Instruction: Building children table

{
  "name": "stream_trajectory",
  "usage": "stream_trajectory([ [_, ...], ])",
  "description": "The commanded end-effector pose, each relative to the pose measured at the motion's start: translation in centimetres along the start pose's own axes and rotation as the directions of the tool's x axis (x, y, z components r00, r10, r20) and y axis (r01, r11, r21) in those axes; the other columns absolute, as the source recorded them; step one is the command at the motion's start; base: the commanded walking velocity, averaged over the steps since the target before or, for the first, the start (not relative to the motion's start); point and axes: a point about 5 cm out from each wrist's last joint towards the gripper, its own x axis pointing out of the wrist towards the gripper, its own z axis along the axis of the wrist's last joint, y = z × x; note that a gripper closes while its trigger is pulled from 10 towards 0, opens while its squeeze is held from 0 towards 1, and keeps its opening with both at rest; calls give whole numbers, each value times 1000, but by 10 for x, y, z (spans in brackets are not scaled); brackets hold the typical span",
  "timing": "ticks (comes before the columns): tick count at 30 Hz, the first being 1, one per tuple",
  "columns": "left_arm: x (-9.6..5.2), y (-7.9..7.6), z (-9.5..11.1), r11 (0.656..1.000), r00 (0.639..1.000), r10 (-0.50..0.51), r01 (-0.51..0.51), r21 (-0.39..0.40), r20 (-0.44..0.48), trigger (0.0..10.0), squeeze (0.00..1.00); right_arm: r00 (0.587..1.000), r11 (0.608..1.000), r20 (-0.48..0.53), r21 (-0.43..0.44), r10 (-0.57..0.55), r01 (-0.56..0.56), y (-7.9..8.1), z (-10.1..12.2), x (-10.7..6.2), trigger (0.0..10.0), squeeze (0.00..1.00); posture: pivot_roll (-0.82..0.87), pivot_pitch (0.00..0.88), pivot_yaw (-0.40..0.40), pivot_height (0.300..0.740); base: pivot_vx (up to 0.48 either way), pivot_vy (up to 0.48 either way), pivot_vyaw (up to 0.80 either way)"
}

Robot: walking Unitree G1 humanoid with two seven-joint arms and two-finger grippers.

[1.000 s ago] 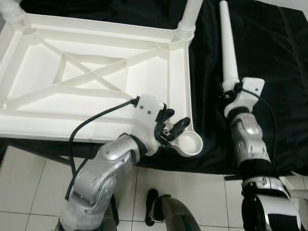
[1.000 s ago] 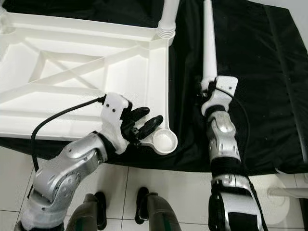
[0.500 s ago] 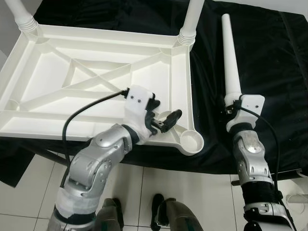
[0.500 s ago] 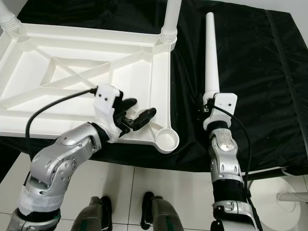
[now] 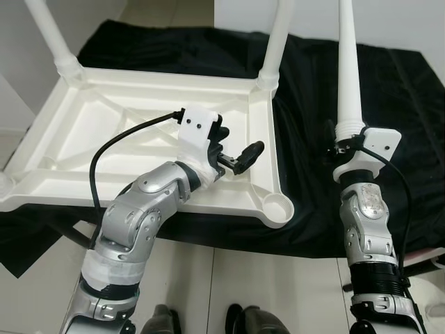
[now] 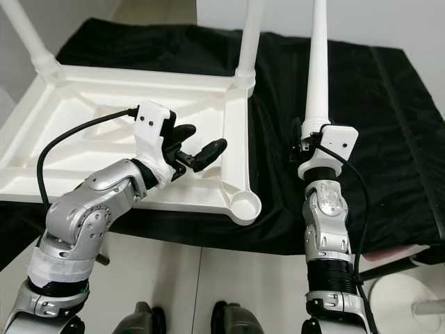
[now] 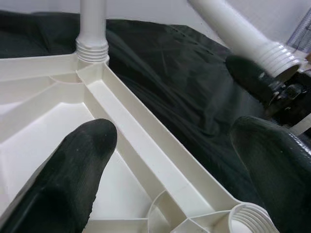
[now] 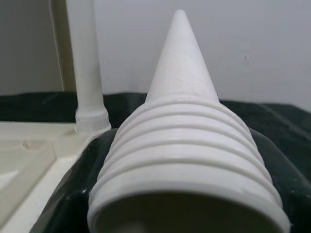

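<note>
A white plastic table top (image 5: pixel 111 132) lies upside down on a black cloth. Two white legs (image 5: pixel 277 35) stand screwed into its far corners. The near right corner socket (image 5: pixel 278 207) is empty. My left gripper (image 5: pixel 235 144) hovers open over the top's right rim, a little beyond that socket; in the left wrist view its fingers (image 7: pixel 73 179) straddle the rim. To the right, my right gripper (image 5: pixel 345 132) is shut on the ribbed threaded end of a loose tapered leg (image 5: pixel 347 62), which it holds pointing forward above the cloth. The same ribbed end (image 8: pixel 182 145) is close up in the right wrist view.
The black cloth (image 5: pixel 410 104) covers the work surface, with a bare stretch between the table top and the right arm. White tiled floor (image 5: pixel 278 285) lies below the front edge. A white wall (image 6: pixel 375 21) stands behind.
My right gripper has lifted the loose leg off the cloth. The left gripper has drawn back from the empty corner socket along the rim. The camera view has widened.
</note>
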Motion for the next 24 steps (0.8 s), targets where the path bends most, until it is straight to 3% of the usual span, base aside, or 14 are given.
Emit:
stream_trajectory([
  [1, 6, 5, -1, 999, 999, -19, 20, 27, -27, 10000, 0, 994, 999, 108, -45, -3, 8, -2, 19, 0, 10000, 0, -54, 39, -19, 740, 0, 0, 0],
  [3, 6, 5, -1, 999, 999, -19, 20, 27, -27, 10000, 0, 994, 999, 108, -45, -3, 8, -2, 19, 0, 10000, 0, -54, 39, -19, 740, 0, 0, 0],
  [7, 12, 19, 2, 999, 999, 38, -38, 6, -39, 10000, 0, 969, 998, 245, -59, 23, -8, 2, 45, 6, 10000, 0, -58, 14, -2, 740, 0, 0, 0],
  [10, 13, 23, 4, 999, 999, 39, -39, -5, -35, 10000, 0, 960, 998, 278, -65, 40, -23, 5, 51, 8, 10000, 0, -57, 12, -1, 740, 0, 0, 0],
  [12, 15, 28, 9, 999, 999, 39, -39, 17, -22, 10000, 0, 938, 996, 340, -78, 75, -52, 14, 66, 14, 10000, 0, -55, 5, -6, 740, 0, 0, 0],
  [20, 17, 31, 13, 998, 999, 40, -40, 42, 4, 10000, 0, 902, 982, 393, -125, 177, -138, 33, 80, 19, 10000, 0, -53, 0, -14, 740, 0, 0, 0],
  [24, 22, 33, 21, 1000, 999, 11, -10, -13, 52, 10000, 0, 879, 967, 406, -162, 249, -198, 44, 83, 19, 10000, 0, -44, 0, -22, 740, 0, 0, 0],
])
